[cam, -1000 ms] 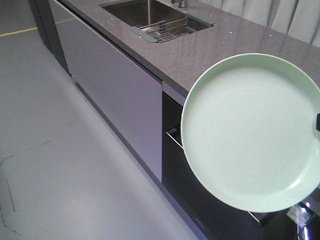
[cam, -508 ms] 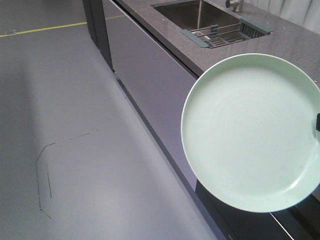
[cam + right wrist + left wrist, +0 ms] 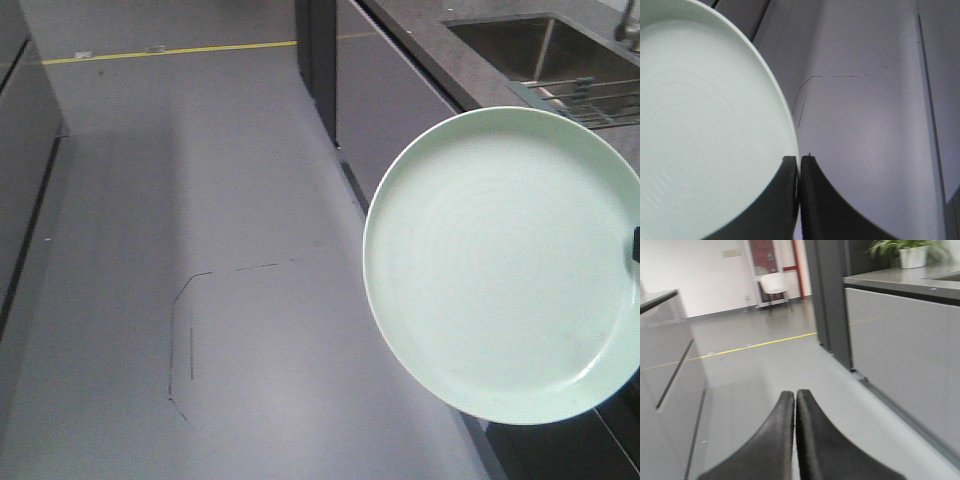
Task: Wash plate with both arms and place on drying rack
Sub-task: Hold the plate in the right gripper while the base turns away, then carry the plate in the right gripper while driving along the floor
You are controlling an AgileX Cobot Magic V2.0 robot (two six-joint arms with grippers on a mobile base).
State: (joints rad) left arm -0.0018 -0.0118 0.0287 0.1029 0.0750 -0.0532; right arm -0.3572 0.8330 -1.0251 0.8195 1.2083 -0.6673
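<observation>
Currently right gripper point(image 3: 799, 162) pinched on the plate point(image 3: 505, 265) rim, plate aloft over floor point(image 3: 200, 200); left gripper point(image 3: 795, 397) closed, empty. Keep grip firm, plate steady while turning away from sink point(image 3: 515, 45) — drying rack point(image 3: 590, 100) rests over it.

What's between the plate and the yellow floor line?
Just bare grey floor between the plate and the yellow line, shown in the front-facing view.

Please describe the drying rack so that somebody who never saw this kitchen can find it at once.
Follow the grey counter on the right to the steel sink. The rack lies across the sink's nearer end, just above the green plate in the front view. Only it is made of parallel steel rods with a grey-blue end bar.
</observation>
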